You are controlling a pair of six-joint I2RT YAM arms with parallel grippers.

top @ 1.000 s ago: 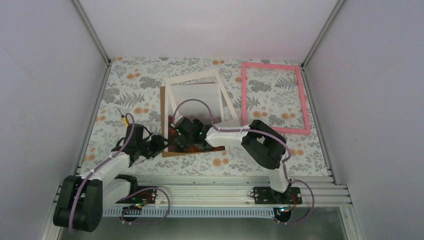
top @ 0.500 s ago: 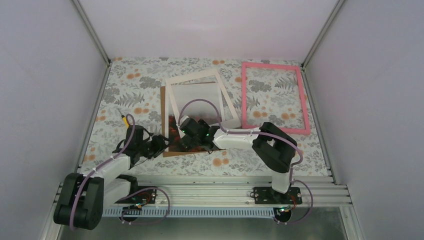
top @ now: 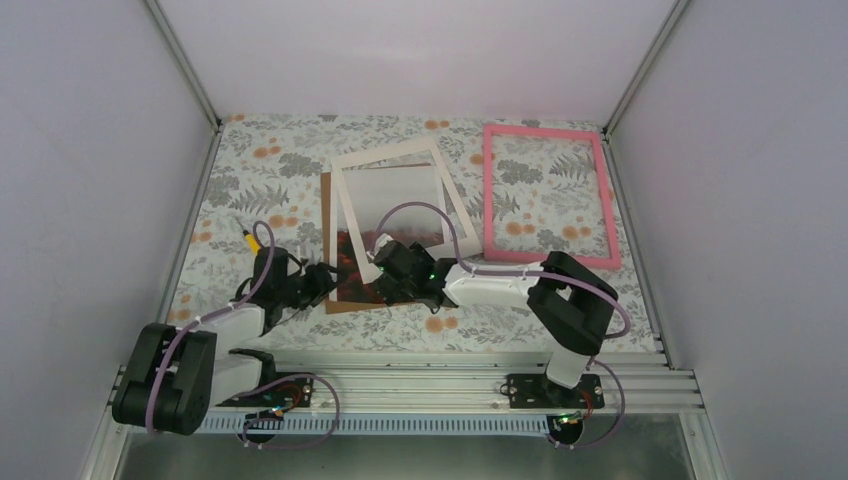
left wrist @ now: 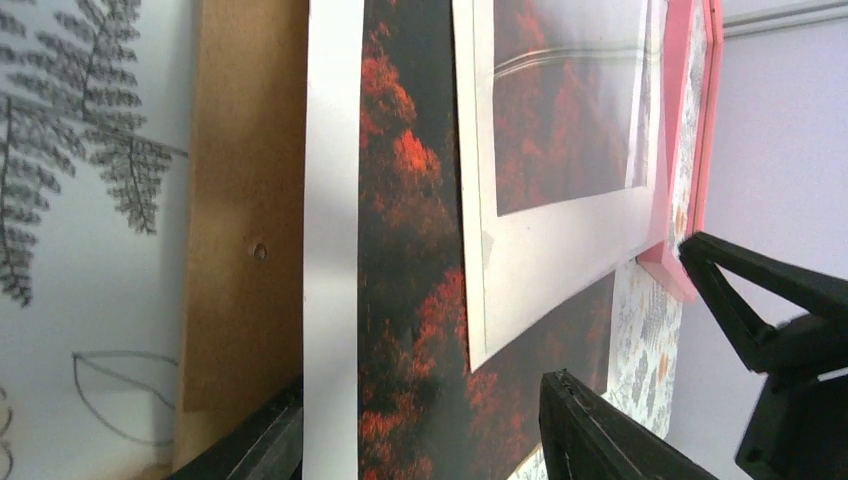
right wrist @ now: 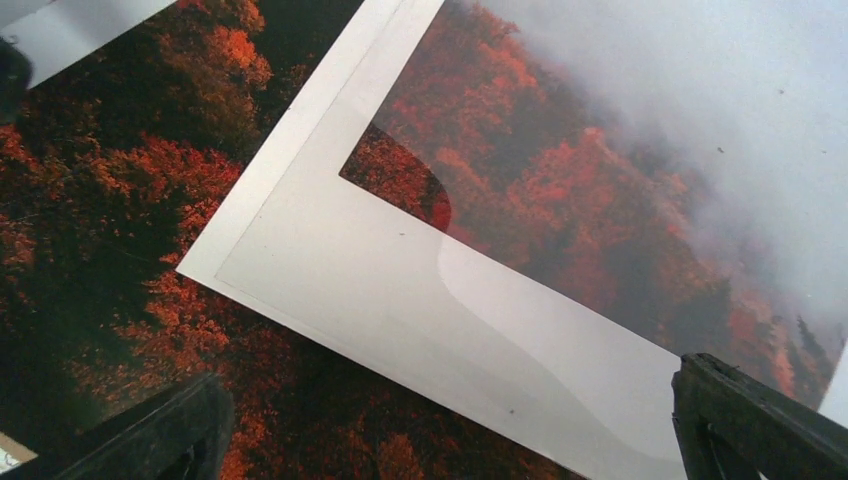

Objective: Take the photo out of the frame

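Note:
The photo (top: 352,262), red-orange trees under grey mist, lies on the brown backing board (top: 327,225) at mid table. The cream mat board (top: 400,158) lies askew over it. In the left wrist view the photo (left wrist: 410,250) and its white border run between my left gripper's (left wrist: 420,425) open fingers (left wrist: 600,430). My left gripper (top: 320,284) sits at the photo's near left corner. My right gripper (top: 385,268) hovers open over the photo's near edge. In its own view the right gripper (right wrist: 450,420) spans the mat's corner (right wrist: 400,290) and the photo (right wrist: 130,200).
The empty pink frame (top: 545,195) lies flat at the back right, also in the left wrist view (left wrist: 690,150). The table has a floral cloth (top: 250,180). Grey walls close in on the left, right and back.
My right gripper has slid right and slightly nearer along the photo's near edge, baring more of the mat's left side. My left gripper has edged a little toward the photo.

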